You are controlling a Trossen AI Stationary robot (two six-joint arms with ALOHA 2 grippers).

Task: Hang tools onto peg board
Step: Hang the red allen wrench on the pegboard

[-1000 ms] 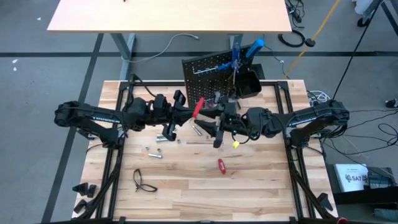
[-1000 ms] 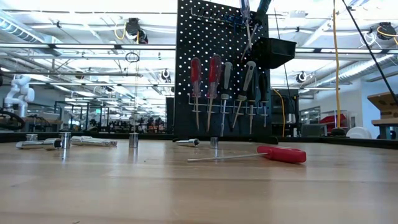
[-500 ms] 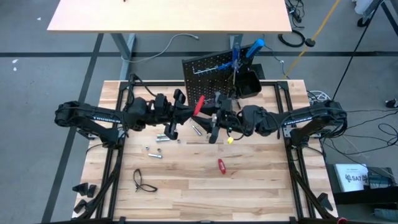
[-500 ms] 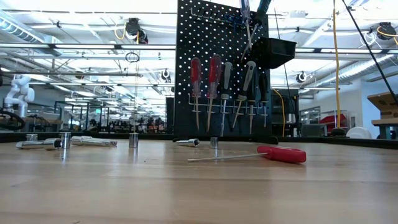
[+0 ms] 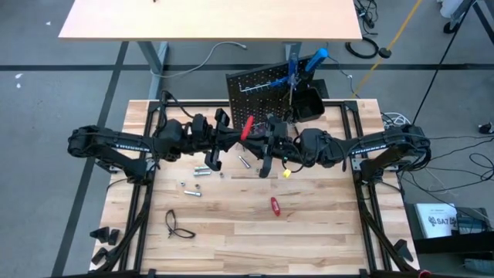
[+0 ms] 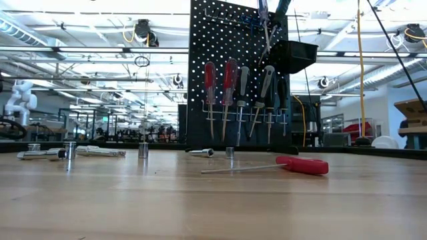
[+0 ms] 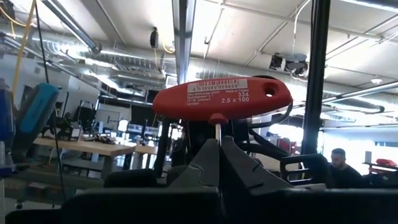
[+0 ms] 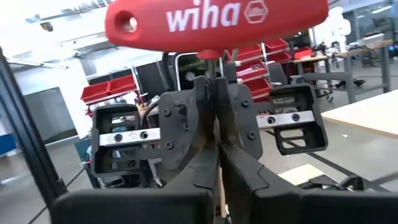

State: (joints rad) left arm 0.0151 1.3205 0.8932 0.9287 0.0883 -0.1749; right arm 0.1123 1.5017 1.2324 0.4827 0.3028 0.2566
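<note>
**A:** Starting with the small black bin [image 6: 293, 57], hooked high on the peg board [image 6: 233, 40]. Any contents?

**B:** Cannot tell from here. Only blue-handled tools [image 5: 318, 55] poking up right by it, in or behind, hard to say.

**A:** And lower down on the silver hook rail [image 6: 240, 107]?

**B:** Loaded with a row of hanging screwdrivers [image 6: 230, 75], red handles first, then grey and black.

**A:** Now to the action, mid-table, just in front of the board.

**B:** Clenched tight on the thin shaft of the red T-handle key [image 8: 214, 22], the left gripper [image 7: 216, 149]. Facing it nose to nose and pinched shut on the same shaft, the right gripper [image 8: 217, 158]. Handle up above both sets of fingers, clear of the tabletop.

**A:** Down on the wooden tabletop [image 5: 324, 232]?

**B:** Lying flat out front, one red screwdriver [image 6: 301, 165]. Scattered to the left-arm side, small silver bits [image 6: 143, 150]. Near the front edge, a pair of safety glasses [image 5: 176, 224].

**A:** Beyond the table?

**B:** Grey floor, another tan table [image 5: 208, 19], ceiling pipes and lights, and a person [image 7: 341, 167] far back.
</note>
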